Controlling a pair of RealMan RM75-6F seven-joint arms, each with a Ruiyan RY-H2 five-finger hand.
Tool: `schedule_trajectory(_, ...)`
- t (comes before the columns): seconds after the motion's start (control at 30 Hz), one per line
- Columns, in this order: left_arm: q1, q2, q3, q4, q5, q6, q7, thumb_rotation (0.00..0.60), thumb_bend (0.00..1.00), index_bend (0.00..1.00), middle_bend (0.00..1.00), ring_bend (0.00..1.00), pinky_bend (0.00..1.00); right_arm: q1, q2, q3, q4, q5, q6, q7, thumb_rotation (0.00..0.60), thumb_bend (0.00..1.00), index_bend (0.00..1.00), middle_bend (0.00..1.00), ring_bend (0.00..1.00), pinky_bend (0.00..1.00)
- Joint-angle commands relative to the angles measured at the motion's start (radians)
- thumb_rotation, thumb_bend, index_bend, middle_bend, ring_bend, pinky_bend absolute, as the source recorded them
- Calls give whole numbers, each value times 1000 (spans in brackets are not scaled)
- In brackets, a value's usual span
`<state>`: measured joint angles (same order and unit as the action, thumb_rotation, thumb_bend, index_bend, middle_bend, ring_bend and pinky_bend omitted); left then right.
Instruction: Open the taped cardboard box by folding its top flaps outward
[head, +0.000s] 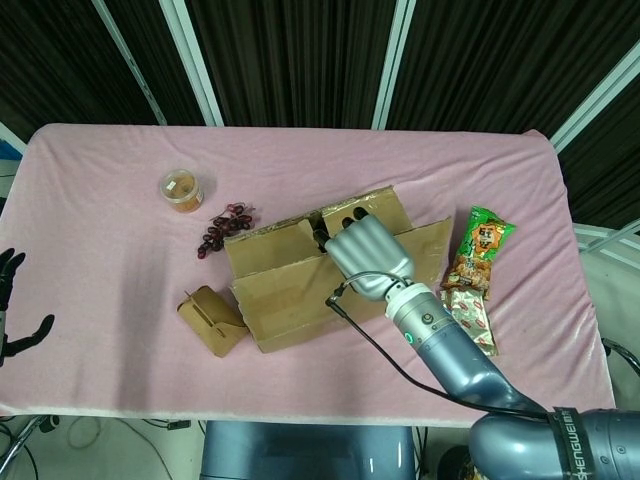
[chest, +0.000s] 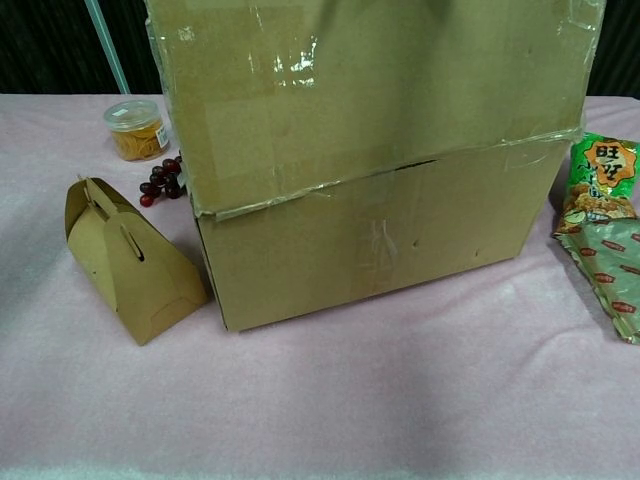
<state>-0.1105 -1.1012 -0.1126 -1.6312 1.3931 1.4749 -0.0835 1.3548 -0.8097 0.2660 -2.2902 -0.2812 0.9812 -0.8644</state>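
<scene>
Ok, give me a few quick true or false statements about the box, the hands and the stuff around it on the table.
1. The right hand is on the cardboard box's near flap. True.
2. The near flap lies flat and closed. False: it stands raised.
3. The left hand presses on the box. False: it is off at the table's edge, touching nothing.
4. The grapes lie between the plastic jar and the box. True.
5. The green snack bag is inside the box. False: it lies on the cloth beside it.

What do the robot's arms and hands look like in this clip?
The right hand is glossy silver-grey metal with dark fingertips, on a blue-grey metallic arm bearing a small green mark near the wrist, a black band with white lettering, and a thin black cable. The left hand is black.
</scene>
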Motion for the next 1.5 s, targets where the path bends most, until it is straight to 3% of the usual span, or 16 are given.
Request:
schedule_trajectory(0.03,0,1,1,0,3,0,1,600,257,0,0,0,0,21,40,-9,-30,24,-12,-10,600,296,222,548,323,246)
schedule_trajectory(0.33,1,2,2,0,7,1,-2,600,256,0,0,0,0,22,101,-30,-66,33,-25,7,599,159,182,488,258,240)
schedule_trajectory(0.77,4,4,7,-1,18,3,-1,600,256,0,0,0,0,-34,188,-80,-66,-62,-130,59,592,153,171,462,225,240)
schedule_trajectory(0.93,3,3,8,-1,19,1,0,600,256,0,0,0,0,-61,240,-67,-66,-127,-182,111,590,153,171,476,230,239)
schedule_trajectory(1.27,4,5,6,-1,20,3,-6,600,256,0,0,0,0,-104,417,-45,-66,-207,-421,235,567,148,171,484,233,240)
schedule_trajectory(1.5,5,4,8,1,26,6,-5,600,256,0,0,0,0,-150,533,12,-66,-299,-572,366,568,148,171,486,234,240)
